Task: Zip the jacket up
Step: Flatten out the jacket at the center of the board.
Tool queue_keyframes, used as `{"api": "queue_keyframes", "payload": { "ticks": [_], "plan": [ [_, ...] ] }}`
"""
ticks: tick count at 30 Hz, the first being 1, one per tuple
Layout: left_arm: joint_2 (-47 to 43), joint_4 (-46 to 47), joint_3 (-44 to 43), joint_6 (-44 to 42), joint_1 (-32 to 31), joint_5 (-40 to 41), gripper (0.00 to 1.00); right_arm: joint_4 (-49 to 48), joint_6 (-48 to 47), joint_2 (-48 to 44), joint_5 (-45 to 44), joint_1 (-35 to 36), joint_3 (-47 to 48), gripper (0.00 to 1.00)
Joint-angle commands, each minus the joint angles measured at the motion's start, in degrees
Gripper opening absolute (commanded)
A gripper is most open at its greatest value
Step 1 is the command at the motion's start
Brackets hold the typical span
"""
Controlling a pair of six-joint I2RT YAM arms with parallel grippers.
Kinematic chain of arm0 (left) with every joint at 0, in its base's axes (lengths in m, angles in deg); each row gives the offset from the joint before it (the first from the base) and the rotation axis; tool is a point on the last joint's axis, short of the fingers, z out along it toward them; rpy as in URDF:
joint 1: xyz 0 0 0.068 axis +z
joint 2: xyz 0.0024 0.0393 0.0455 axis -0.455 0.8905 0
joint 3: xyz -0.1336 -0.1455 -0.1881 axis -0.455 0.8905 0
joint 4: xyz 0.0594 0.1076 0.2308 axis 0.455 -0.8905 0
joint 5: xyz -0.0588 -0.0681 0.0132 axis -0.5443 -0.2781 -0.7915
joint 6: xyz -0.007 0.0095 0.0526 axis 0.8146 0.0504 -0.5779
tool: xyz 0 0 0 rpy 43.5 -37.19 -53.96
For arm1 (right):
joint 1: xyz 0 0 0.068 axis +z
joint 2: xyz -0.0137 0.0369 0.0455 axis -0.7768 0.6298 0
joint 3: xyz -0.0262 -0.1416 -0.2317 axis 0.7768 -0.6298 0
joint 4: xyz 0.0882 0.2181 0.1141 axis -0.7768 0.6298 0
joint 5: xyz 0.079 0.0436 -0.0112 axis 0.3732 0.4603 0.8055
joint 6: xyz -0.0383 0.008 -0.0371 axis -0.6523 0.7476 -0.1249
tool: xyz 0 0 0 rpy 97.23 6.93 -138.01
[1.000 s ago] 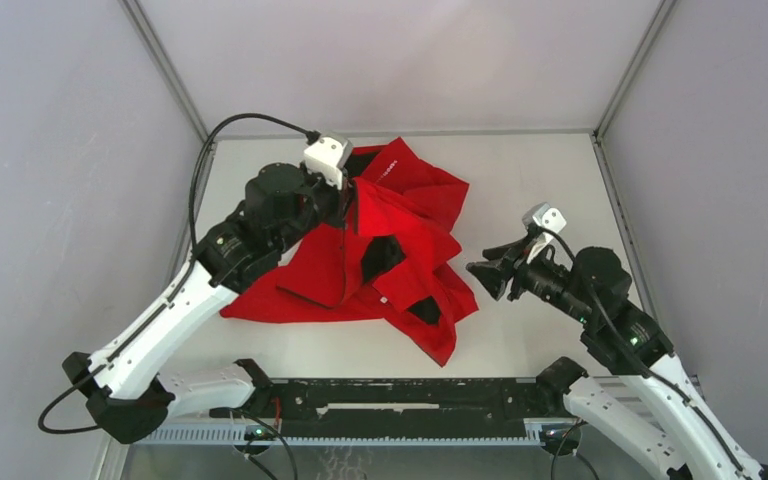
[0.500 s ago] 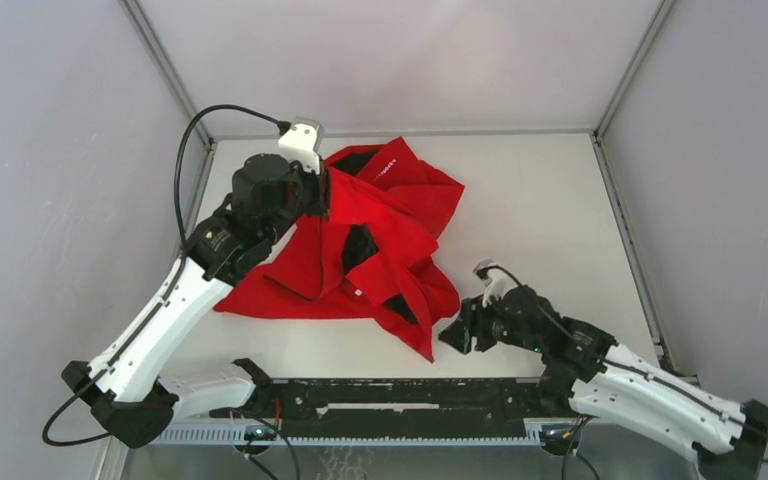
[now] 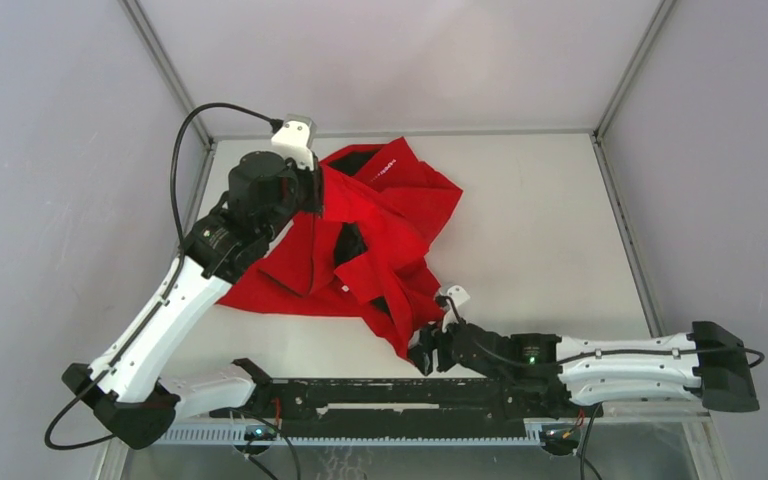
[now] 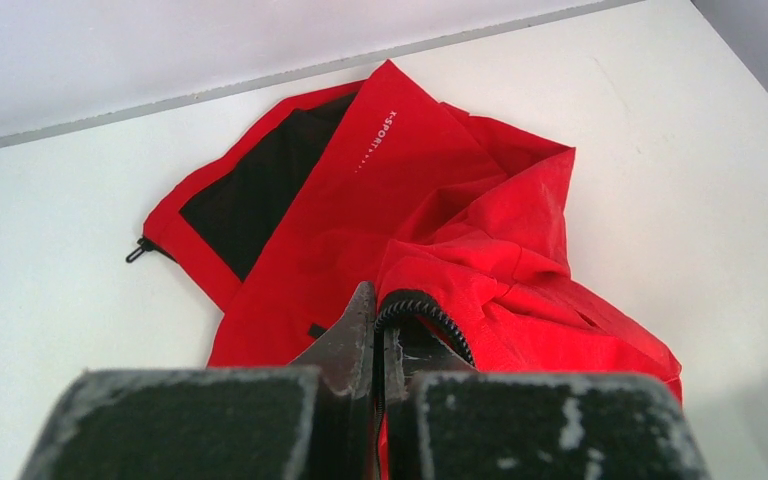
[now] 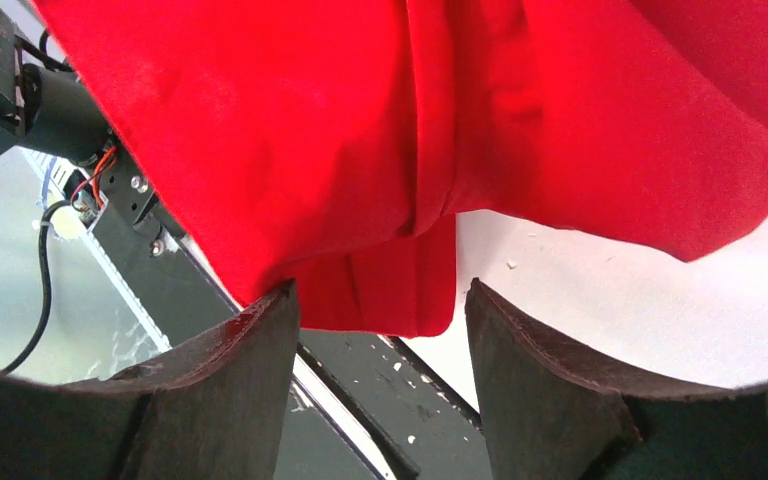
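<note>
The left claw (image 4: 378,312) pinched the jacket's (image 3: 390,215) zipper edge (image 4: 438,318); the right claw (image 5: 380,300), spread, likely needed to grip the hem (image 5: 400,318) next.

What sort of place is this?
Likely a robot lab test booth: a white table walled by plain grey panels, left arm and right arm mounted at its near edge, plus a jacket.

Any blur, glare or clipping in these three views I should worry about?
Top external: even, diffuse light, soft shadows, the jacket sharp, no glare. Left wrist: the left gripper is soft in the foreground, the jacket behind it in focus. Right wrist: the right gripper blurred up close; the red looks saturated, folds faint.
</note>
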Motion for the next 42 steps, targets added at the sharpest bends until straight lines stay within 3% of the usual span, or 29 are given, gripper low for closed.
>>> {"api": "queue_keyframes", "payload": {
  "ticks": [1, 6, 14, 24, 30, 37, 40, 42],
  "plan": [
    [-1.37, 3.42, 0.32, 1.27, 1.53, -0.43, 0.00, -4.75, 2.54, 0.18, -12.84, 4.23, 0.11, 0.69],
    [-1.58, 3.44, 0.73, 1.52, 2.29, -0.67, 0.00, -1.29, 3.48, -5.99, -17.72, 7.24, -2.09, 0.69],
    [-1.93, 3.37, 1.19, 1.72, 3.34, -1.32, 0.00, -12.08, -3.37, -10.54, -8.72, 9.44, -8.26, 0.68],
    [-2.02, 3.62, 1.83, 1.72, 3.62, -1.66, 0.00, -29.62, -15.30, 4.05, -10.99, 12.20, -9.62, 0.69],
    [-2.10, 3.62, 2.02, 1.71, 3.83, -2.03, 0.00, -46.12, -22.31, 13.31, -13.16, 12.27, -12.00, 0.69],
    [-2.11, 3.72, 2.11, 1.81, 4.14, -2.29, 0.00, -51.97, -23.28, 25.98, -14.76, 10.68, -7.98, 0.66],
    [-2.27, 3.68, 2.27, 1.81, 4.32, -1.97, 0.00, -52.47, -22.04, 29.03, -16.64, 9.79, -6.97, 0.60],
    [-2.48, 3.73, 2.42, 1.81, 4.34, -1.79, 0.00, -51.94, -21.69, 28.81, -18.77, 9.27, -6.79, 0.43]
  ]
}}
